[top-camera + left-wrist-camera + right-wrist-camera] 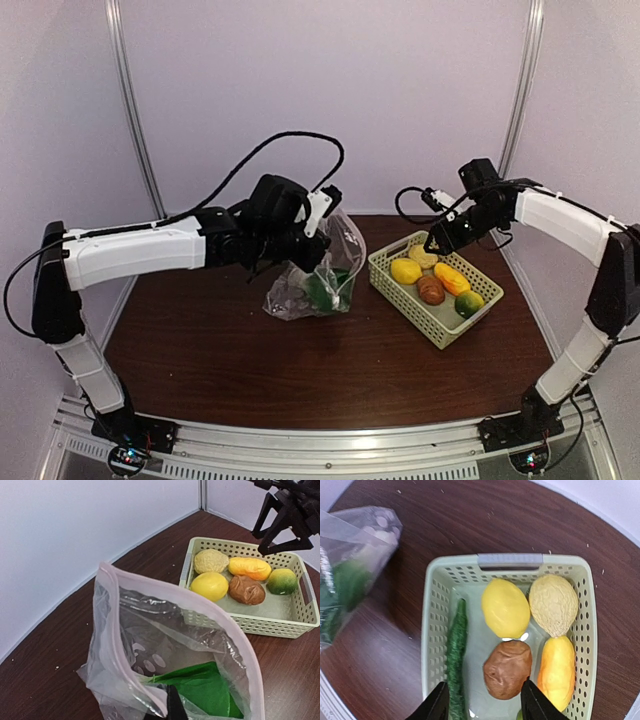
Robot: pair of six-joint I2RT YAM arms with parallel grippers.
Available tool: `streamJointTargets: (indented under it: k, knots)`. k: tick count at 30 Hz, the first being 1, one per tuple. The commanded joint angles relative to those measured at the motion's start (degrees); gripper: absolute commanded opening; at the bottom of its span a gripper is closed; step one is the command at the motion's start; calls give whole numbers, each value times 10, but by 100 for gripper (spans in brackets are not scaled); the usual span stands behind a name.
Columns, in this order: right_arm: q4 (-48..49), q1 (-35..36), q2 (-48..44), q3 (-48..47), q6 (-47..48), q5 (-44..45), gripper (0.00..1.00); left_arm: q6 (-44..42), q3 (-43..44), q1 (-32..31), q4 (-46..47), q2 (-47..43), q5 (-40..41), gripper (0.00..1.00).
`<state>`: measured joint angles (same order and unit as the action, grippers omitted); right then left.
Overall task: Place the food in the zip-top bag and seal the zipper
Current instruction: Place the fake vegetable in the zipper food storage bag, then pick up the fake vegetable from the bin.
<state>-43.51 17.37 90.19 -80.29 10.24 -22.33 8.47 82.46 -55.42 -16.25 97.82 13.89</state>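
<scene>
The clear zip-top bag (305,290) stands on the table with its mouth held wide. My left gripper (312,228) is shut on its rim, and one black finger (173,706) shows at the near edge. The pale zipper strip (114,630) runs around the mouth. A green leafy vegetable (210,690) lies inside. The other food is in the basket: a yellow lemon (505,607), a pale bumpy potato (553,603), a brown round piece (508,669) and an orange piece (556,671). My right gripper (485,700) hangs open above the brown piece, touching nothing.
The pale green lattice basket (390,275) sits right of the bag and also holds a long dark green piece (455,652) and a green-yellow round fruit (282,581). White walls close the back and both sides of the table.
</scene>
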Motion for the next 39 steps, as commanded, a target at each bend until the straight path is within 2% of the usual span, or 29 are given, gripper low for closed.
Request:
streamJointTargets:
  k: [1, 6, 13, 23, 24, 30, 35, 39]
  knots:
    - [-2, -11, 52, 19, 40, 87, 49, -43, -5, 10, -62, 11, -73, 0]
    - [-1, -11, 99, 22, 59, 118, 55, -33, -64, 26, -6, -25, -124, 0]
    - [-23, -9, 162, 0, 60, 113, 58, -2, -82, 46, 19, -54, -213, 2]
    - [-36, -5, 197, 2, 57, 99, 66, 20, -99, 61, 38, -80, -233, 0]
    - [-37, -5, 197, 2, 55, 98, 65, 21, -99, 63, 38, -80, -233, 0]
    - [-49, -5, 154, 13, 56, 77, 42, 26, -104, 73, 46, -82, -238, 0]
    - [-65, -5, 77, 14, 62, 56, 35, 26, -107, 82, 56, -77, -251, 0]
    - [-76, -5, 10, -8, 67, -18, 33, 37, -108, 82, 78, -72, -277, 0]
